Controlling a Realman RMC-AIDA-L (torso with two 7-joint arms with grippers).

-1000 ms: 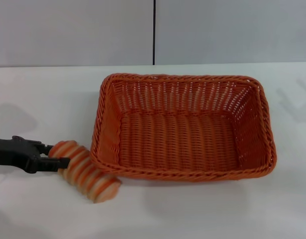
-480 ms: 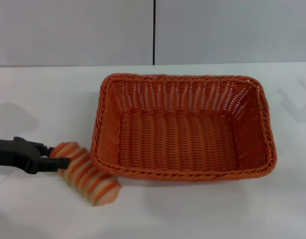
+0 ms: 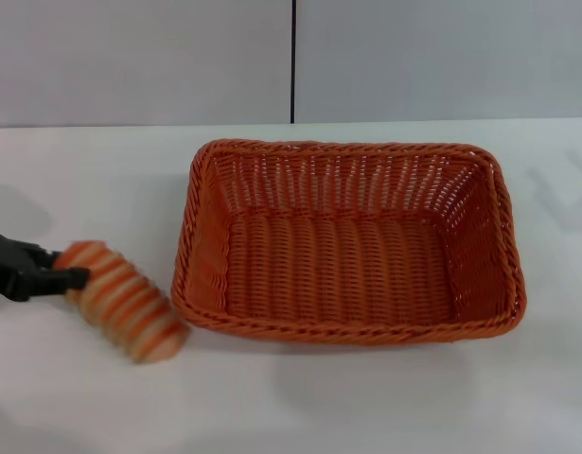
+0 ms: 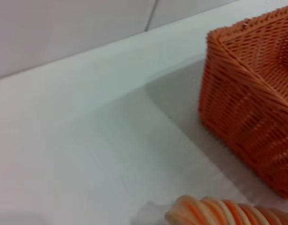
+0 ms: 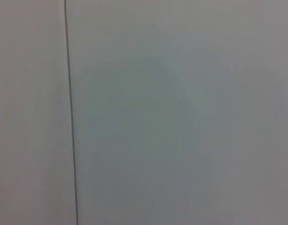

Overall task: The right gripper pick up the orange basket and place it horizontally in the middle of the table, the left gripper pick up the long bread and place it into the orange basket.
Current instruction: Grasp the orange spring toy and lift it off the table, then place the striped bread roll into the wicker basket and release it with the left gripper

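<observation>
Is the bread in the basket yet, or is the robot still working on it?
Not yet. The orange basket already lies lengthwise mid-table and is empty. The left gripper grips one end of the long bread beside the basket's left side. Left to do: carry it over the rim and drop it in. The right gripper is out of view.

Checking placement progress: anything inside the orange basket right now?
Nothing visible inside the orange basket: only bare woven floor, fully in view. The long bread is outside, beside its left rim, gripped at one end by the left gripper.
</observation>
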